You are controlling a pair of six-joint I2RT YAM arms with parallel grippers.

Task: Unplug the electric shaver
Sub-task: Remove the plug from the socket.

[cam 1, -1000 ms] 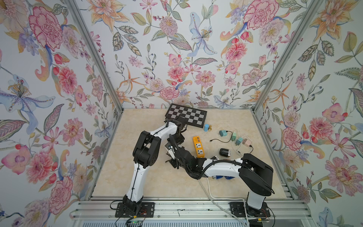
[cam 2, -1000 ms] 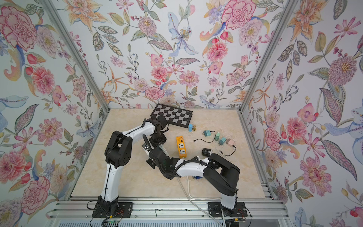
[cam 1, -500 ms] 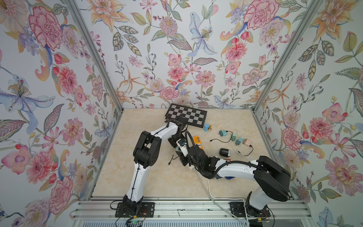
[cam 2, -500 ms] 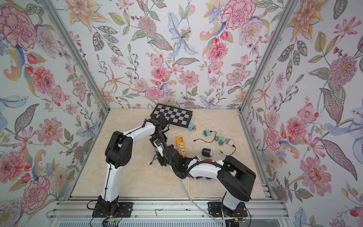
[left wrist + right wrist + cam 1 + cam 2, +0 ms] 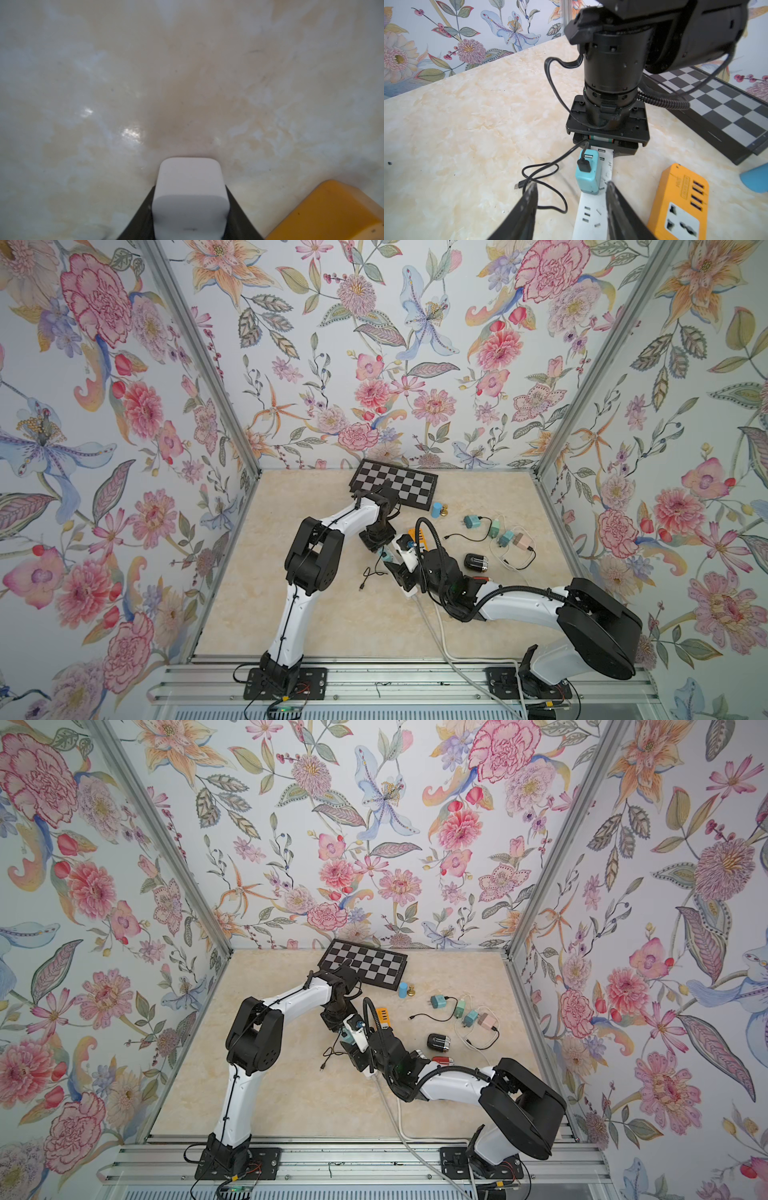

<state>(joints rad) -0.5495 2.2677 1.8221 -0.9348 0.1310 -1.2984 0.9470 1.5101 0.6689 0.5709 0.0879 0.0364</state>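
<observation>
Shaver's teal charger plug is seen standing plugged into the white power strip, just at eleven o'clock of the right tool; unplugging is judged not yet done, withdrawal being called for next; that tool, shut a second ago, now gapes empty; the left tool is kept clamped on the strip's end.

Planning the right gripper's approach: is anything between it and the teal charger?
Nothing visible. The teal charger stands just ahead of the right gripper, whose jaws are open; its black cable loops alongside.
</observation>
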